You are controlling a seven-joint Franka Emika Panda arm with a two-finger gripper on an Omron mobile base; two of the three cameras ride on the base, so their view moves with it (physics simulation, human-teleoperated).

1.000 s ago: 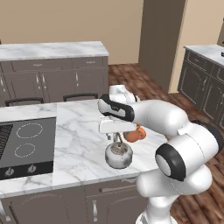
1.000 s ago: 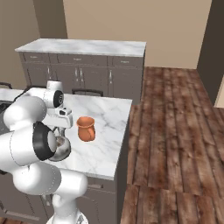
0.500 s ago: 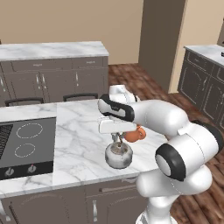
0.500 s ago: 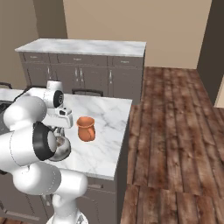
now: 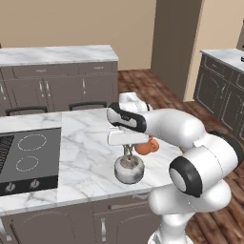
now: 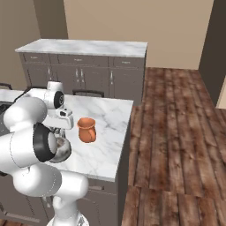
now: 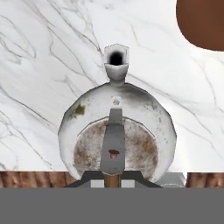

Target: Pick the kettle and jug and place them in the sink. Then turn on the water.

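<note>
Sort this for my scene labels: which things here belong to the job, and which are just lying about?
Job:
kettle, arched handle clamped by the shut fingers
jug, upright on the counter, apart from the kettle

Lying about:
cooktop
marble counter
far cabinets

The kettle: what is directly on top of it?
The gripper is shut on the kettle handle, above the lid. The fingers cover the handle's top.

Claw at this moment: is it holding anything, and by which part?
The claw is shut on the kettle, gripping the top of its arched handle; the kettle sits on the counter.
</note>
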